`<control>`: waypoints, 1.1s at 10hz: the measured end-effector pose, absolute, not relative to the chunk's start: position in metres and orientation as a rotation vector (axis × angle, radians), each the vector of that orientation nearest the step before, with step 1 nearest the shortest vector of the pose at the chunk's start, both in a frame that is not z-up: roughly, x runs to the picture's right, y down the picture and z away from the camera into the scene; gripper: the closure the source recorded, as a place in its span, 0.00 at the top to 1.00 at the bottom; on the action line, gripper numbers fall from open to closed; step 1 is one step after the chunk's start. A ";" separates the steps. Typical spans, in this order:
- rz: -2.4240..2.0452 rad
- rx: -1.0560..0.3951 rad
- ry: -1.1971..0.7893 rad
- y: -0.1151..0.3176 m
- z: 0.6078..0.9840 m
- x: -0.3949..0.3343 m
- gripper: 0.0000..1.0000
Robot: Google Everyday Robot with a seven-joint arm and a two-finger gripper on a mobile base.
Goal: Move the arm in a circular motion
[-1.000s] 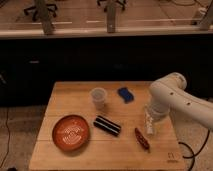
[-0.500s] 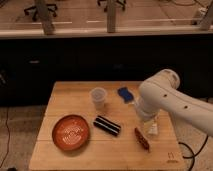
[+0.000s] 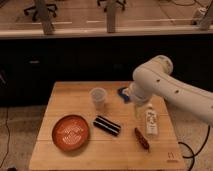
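Note:
The arm (image 3: 162, 82) is large and white, with thick rounded segments and small dark holes. It reaches in from the right edge, and its bulbous joint hangs over the back right of the wooden table (image 3: 60, 95). The gripper (image 3: 139, 111) points down below that joint. It is just left of a white bottle (image 3: 150, 122) and above the tabletop. It holds nothing that I can see.
On the table are an orange plate (image 3: 71, 132), a pale cup (image 3: 98, 98), a black striped packet (image 3: 107, 125), a dark red chili pepper and a blue object (image 3: 122, 93) partly hidden by the arm. A dark counter stands behind. A cable lies at the lower right.
The arm's joint has swung left and grown larger in view. The gripper has moved left off the white bottle, which now shows. The tabletop items have not moved.

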State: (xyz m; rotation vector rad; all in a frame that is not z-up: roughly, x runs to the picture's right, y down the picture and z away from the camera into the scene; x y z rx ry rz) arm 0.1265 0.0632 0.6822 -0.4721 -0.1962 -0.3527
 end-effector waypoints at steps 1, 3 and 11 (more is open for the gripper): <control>-0.345 -0.471 -0.178 0.052 0.692 0.128 0.80; -0.315 -0.481 -0.117 0.028 0.719 0.139 0.80; -0.123 -0.692 0.100 0.103 0.780 0.268 0.80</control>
